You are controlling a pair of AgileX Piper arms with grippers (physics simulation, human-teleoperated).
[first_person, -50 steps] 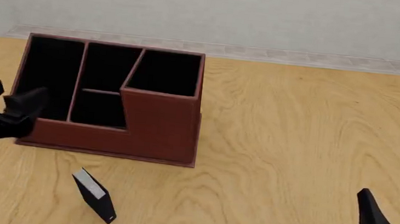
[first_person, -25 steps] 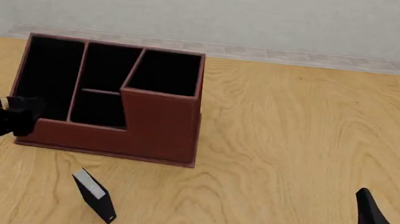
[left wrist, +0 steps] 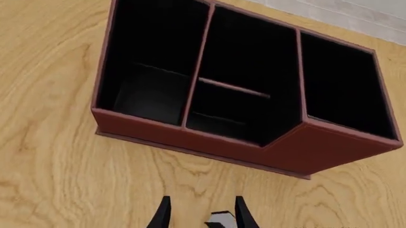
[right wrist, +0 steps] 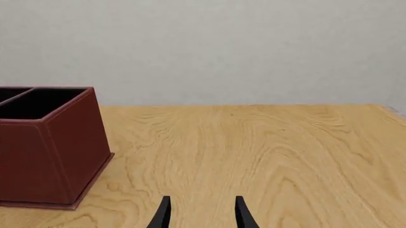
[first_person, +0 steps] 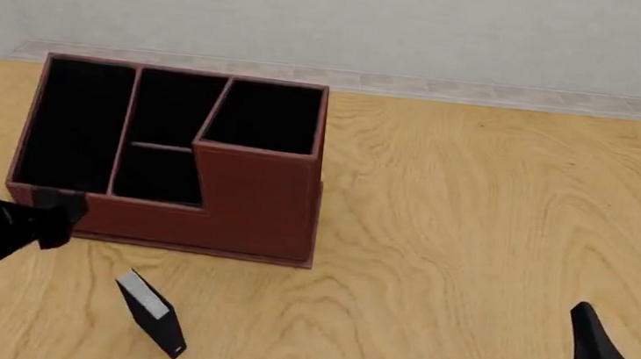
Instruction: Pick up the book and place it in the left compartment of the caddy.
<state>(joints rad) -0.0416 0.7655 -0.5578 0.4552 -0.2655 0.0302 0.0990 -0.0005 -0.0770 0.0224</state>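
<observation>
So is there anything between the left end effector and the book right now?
Nothing visible. The left end effector hangs in front of the caddy, open and empty, and the book stands on bare table nearer the camera. Only wood separates them. The left compartment looks empty.

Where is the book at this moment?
In the front view the book stands on the table at lower left, just in front of the caddy, apart from it, near the left gripper.

The table (first_person: 471,212) is showing pale, matt wood grain. The caddy (first_person: 254,204) is looking like reddish-brown leather, its lining matt black. The book (first_person: 152,313) is showing a matt black cover and white paper edge.
</observation>
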